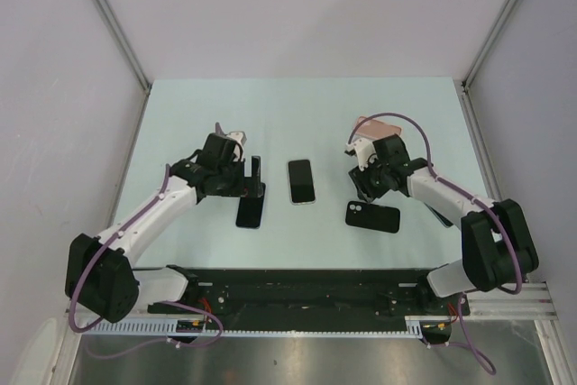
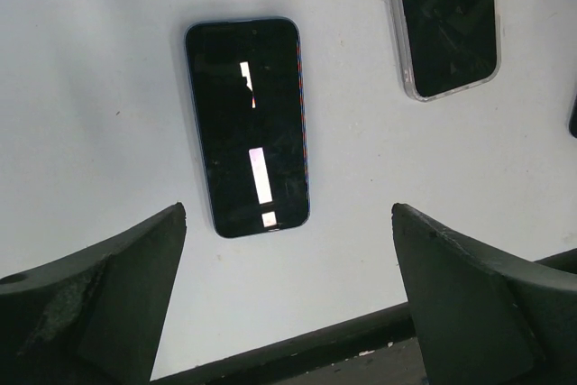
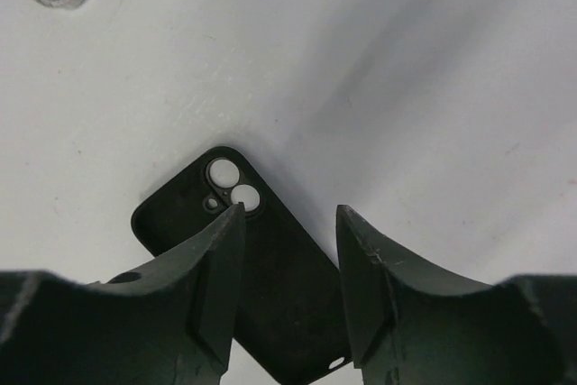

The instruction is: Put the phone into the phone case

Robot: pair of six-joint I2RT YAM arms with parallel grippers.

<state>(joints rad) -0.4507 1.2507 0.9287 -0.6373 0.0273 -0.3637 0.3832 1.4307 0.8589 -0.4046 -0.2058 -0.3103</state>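
2 phones mid-counter: dark phone (image 1: 251, 211), clear-rimmed phone (image 1: 301, 181); 1 black case (image 1: 372, 216) toward front-right; L gripper (image 2: 288, 214) & R gripper (image 3: 290, 214) both spread, empty

Bright, even light on the pale table (image 1: 297, 105), white glare streaks on the phone (image 2: 248, 128), close jaws softly blurred.

phone (image 2: 248, 128): glossy black glass face, mirroring bright strips
phone case (image 3: 270, 295): matt black, smooth back
second phone (image 2: 446, 20): glossy dark face, clear shiny plastic rim
table (image 2: 90, 87): pale, smooth, matt
my left fingers (image 2: 108, 304): matt black plastic, scuffed grey
my right fingers (image 3: 212, 277): matt black plastic, finely scratched
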